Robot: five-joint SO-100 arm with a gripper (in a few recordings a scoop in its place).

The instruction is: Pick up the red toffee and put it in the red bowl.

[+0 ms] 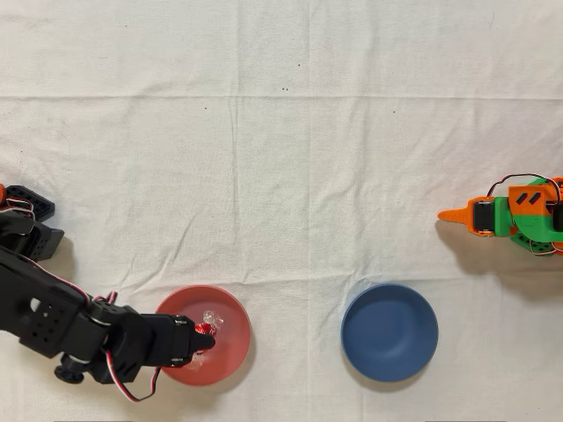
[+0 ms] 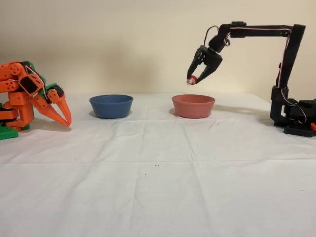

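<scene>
The red toffee (image 2: 191, 79) sits pinched at the fingertips of the black arm's hand (image 2: 194, 79), which hangs in the air above the red bowl (image 2: 193, 106). In the fixed view the two fingers spread wide near the wrist and converge at their tips onto the sweet, so the hand is narrowed down around the toffee and carries nothing else. A clear gap of air lies between the candy and the bowl's rim below it.

In the overhead view the toffee (image 1: 205, 329) reads as a red spot with a glint of clear wrapper just beside it, at about the centre of the red bowl (image 1: 224, 303), slightly toward 9 o'clock. The hand (image 1: 201, 334) reaches in over the bowl's rim from the 9 o'clock side. The dark blue bowl (image 1: 390, 331) stands well apart at 3 o'clock from the red one on the white cloth of the worktop (image 1: 281, 176), and the idle orange arm (image 1: 515, 217) rests beyond it, toward 1 o'clock.

By my judgement the pick-up and the carry are done: the sweet is off the cloth and over its target. What is left is the release, perhaps after a small descent, since a light wrapped candy dropped from this height might bounce off the shallow wall.
</scene>
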